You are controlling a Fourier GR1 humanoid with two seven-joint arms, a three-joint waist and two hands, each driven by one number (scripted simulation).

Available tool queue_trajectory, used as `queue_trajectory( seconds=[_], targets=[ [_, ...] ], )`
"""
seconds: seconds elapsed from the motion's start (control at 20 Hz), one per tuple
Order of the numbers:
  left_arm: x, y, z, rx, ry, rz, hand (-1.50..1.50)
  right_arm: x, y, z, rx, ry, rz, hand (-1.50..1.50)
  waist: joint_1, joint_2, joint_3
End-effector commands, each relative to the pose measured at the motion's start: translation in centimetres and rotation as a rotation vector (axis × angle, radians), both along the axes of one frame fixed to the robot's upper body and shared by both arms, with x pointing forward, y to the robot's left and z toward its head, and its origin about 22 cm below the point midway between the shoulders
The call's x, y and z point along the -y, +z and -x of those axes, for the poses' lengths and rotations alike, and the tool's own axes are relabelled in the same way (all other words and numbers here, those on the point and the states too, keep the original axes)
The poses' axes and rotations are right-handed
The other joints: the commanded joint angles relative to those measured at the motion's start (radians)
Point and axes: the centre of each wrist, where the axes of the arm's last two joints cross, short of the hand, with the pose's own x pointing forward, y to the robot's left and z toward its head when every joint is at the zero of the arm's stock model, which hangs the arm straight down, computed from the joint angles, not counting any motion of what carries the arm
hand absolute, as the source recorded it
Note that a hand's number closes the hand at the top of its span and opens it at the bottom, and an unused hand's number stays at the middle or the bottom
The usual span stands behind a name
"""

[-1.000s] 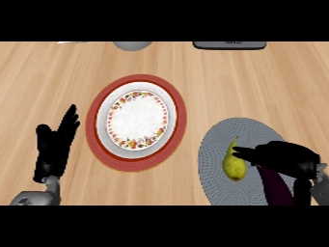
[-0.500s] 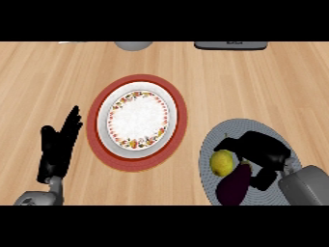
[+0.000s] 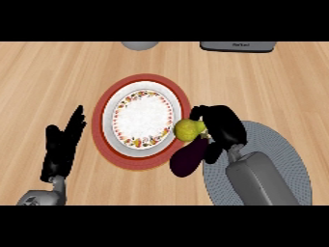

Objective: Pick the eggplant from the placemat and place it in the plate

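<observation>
Right robot hand [image 3: 220,126] – one eggplant [image 3: 188,155], one pear

Right hand [image 3: 220,124] grips eggplant [image 3: 186,157] and pear at the plate [image 3: 144,116] rim.

The dark device [image 3: 238,46] at the counter's far edge bears illegible lettering.

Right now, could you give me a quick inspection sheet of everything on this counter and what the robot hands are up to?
Surface: wooden counter.
Job's things: eggplant, held with a yellow-green pear between grey placemat and plate; plate sits on a red mat.
Clutter: grey round object and dark flat object at the far edge.
Robot hands: right robot hand curled round the eggplant and pear; left robot hand open, resting at the lower left.
Cables: nothing seen.
Surroundings: nothing seen.
</observation>
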Motion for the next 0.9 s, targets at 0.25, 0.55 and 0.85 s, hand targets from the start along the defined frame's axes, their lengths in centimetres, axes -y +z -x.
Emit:
queue_trajectory(
  seconds=[0.25,0.55,0.85],
  targets=[
    [0.7,0.1,-0.4,-0.002,-0.061,-0.007,0.0,-6.4,7.9,-1.1,0.408,-0.44,-0.065,1.5,0.065,-0.003,-0.002],
    [2.1,-0.2,-0.7,0.0,-0.088,0.004,0.0,-10.2,11.1,-1.6,0.544,-0.723,-0.045,1.5,0.092,0.012,-0.002],
    [1.8,1.5,-2.2,0.026,-0.098,-0.006,0.0,-12.5,12.2,-2.3,0.542,-0.896,-0.024,1.5,0.096,0.021,0.002]
  ],
)
